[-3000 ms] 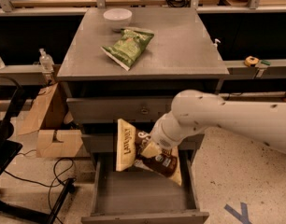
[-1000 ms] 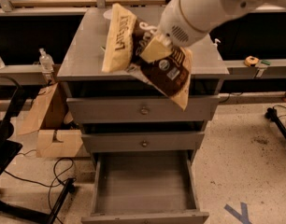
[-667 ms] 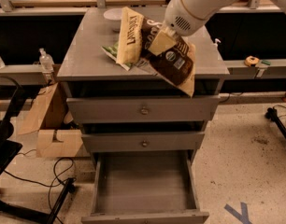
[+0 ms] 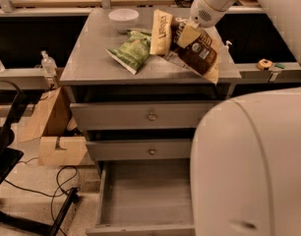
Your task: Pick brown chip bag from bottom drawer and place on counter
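Down at the bottom of the cabinet, the bottom drawer is pulled all the way out and all I can see in it is its flat grey floor. The right part of it is hidden behind the robot's big white arm section, which fills the lower right corner and also covers the right ends of the two knobbed drawers above, both pushed in. On the floor to the left sits an open cardboard box; can't tell what's in it. A small white bowl sits at the back of the counter, contents not visible from here.

Other stuff: a green chip bag lies flat mid-counter, with the cream end of the brown bag touching or overlapping it. A clear pump bottle stands on the ledge to the left, a roll of tape sits on the bench to the right, and black cables snake over the floor.

Now the brown chip bag: it's up on the right side of the counter, clamped in the gripper, which reaches down from the top right. The bag is crumpled and bent, cream-yellow end panel sticking up on the left, dark brown body with white lettering slanting down right, its lower corner poking past the counter's front edge.
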You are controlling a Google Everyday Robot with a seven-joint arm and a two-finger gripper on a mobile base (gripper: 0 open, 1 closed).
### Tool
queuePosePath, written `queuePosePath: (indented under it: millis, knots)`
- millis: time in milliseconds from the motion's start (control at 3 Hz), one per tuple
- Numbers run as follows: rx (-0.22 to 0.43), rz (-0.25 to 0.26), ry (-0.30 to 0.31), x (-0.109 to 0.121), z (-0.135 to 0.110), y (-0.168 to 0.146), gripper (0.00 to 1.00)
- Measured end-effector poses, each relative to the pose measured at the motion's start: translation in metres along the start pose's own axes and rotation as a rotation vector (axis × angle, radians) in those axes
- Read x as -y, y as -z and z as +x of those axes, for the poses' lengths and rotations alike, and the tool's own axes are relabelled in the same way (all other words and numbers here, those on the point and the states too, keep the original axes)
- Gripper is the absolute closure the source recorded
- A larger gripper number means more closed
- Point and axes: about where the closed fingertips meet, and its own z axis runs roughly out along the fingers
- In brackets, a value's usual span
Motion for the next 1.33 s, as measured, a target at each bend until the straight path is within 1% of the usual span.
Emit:
queuePosePath:
  millis: [333, 667, 1000, 1333]
  knots:
    - [0.01, 0.078, -0.048, 0.052, 0.006, -0.004, 1.0]
    - [0.05, 0.174, -0.032, 0.082, -0.018, 0.011, 1.0]
    - [0.114, 0.323, 0.031, 0.111, -0.059, 0.042, 1.0]
    - [0.122, 0.328, 0.035, 0.113, -0.063, 0.041, 0.74]
